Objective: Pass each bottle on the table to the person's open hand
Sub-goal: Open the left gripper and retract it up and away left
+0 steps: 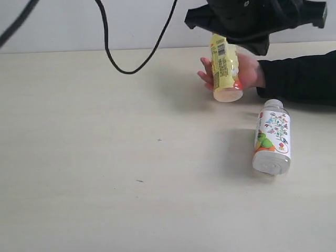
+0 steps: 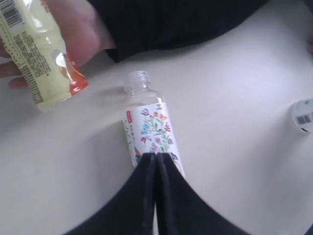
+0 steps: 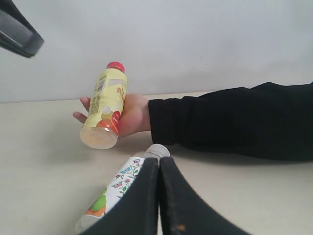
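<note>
The yellow bottle (image 1: 226, 71) with a red cap (image 3: 116, 66) leans in the person's open hand (image 1: 249, 73), which rests on the table (image 1: 105, 157) at the end of a black sleeve; no gripper touches it. In front of the hand, the clear floral-label bottle (image 1: 272, 137) lies on its side with its cap toward the sleeve. My left gripper (image 2: 156, 155) is shut and empty, hovering above the floral bottle (image 2: 149, 125). My right gripper (image 3: 159, 159) is also shut and empty, well above the table. The red-label bottle is out of view.
A black arm body (image 1: 252, 18) hangs above the hand at the top of the exterior view. A black cable (image 1: 107, 50) loops down at the back. Part of another bottle with a white barcode label (image 2: 304, 115) shows at the left wrist view's edge.
</note>
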